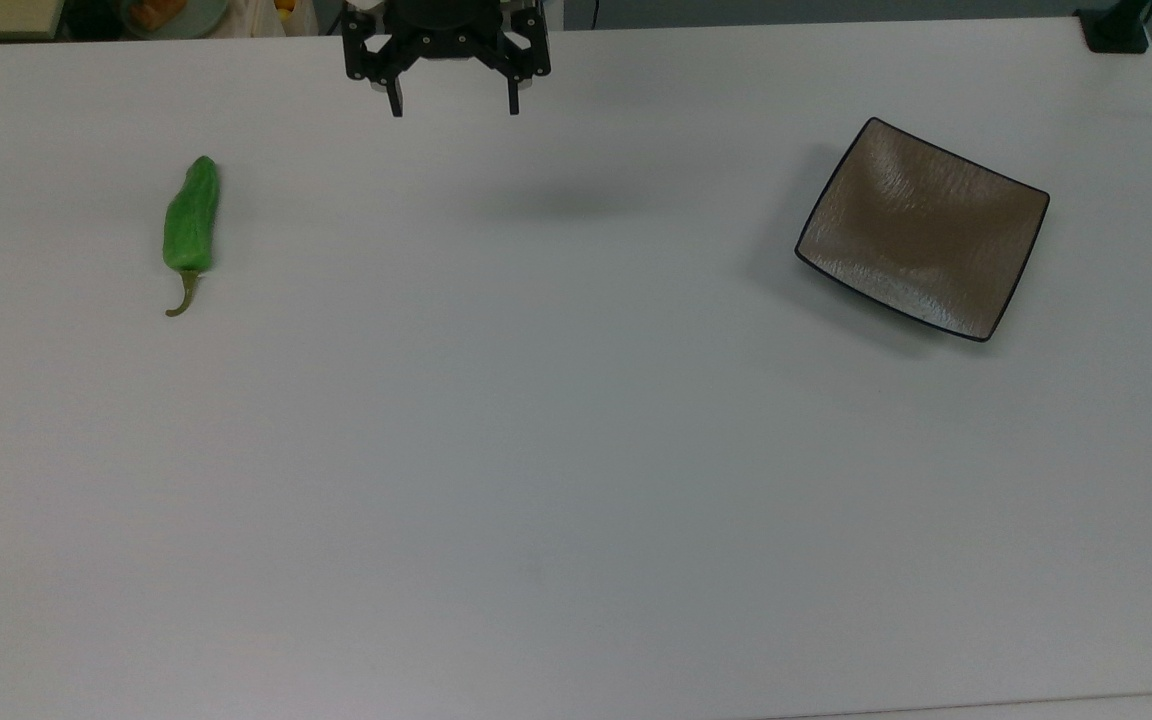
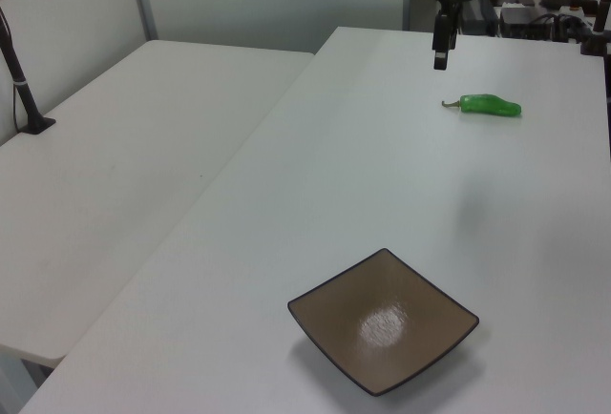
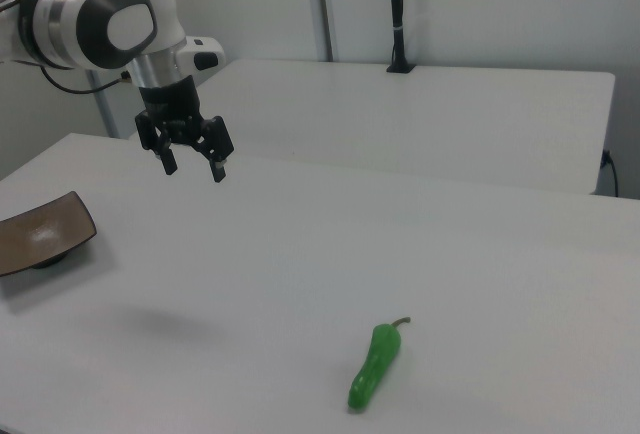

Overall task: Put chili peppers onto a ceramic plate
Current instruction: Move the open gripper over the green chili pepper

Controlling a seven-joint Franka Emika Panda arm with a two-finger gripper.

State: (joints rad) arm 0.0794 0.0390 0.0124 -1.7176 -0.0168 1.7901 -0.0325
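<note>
Lying flat, wrinkled green chili pepper point(image 1: 190, 225) curls its stem.

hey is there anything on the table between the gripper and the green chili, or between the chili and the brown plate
Nothing visible stands in either path. The gripper hangs open above the table's far edge, with bare surface between it and the chili pepper. From the pepper across to the ceramic plate at the top view's right, the tabletop is bare too.
</note>
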